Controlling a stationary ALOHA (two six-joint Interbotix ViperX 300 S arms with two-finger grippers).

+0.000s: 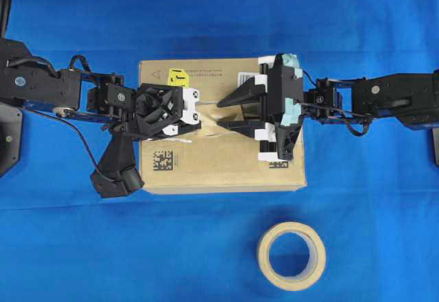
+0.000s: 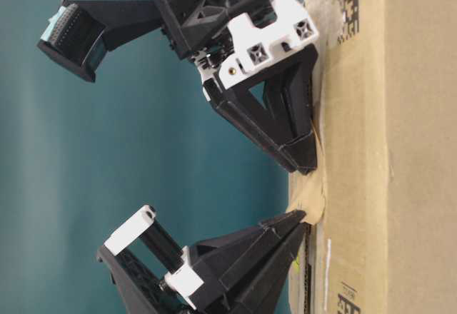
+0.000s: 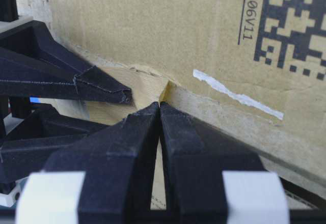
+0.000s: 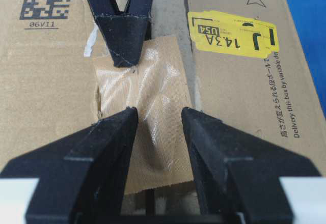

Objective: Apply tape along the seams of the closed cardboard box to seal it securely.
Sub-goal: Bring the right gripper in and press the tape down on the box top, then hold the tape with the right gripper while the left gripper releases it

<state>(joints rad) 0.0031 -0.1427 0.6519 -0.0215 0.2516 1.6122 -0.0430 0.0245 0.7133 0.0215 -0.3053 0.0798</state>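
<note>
The cardboard box (image 1: 226,171) lies flat on the blue table, with its yellow sticker (image 4: 232,35) near the seam (image 4: 165,10). A short wrinkled piece of tape (image 4: 153,102) lies over the seam at the box's middle. My left gripper (image 4: 122,56) is shut, pressing down on the tape near its left end. My right gripper (image 4: 159,113) is open, with both fingers over the tape and its tips down at the box top. In the left wrist view the shut left gripper (image 3: 160,106) meets the tape's edge (image 3: 147,84).
A ring-shaped beige tape roll (image 1: 291,255) lies on the blue cloth (image 1: 68,247) in front of the box. A white barcode label (image 1: 248,79) and a black square code (image 1: 162,161) are on the box top. Both arms reach in from the sides.
</note>
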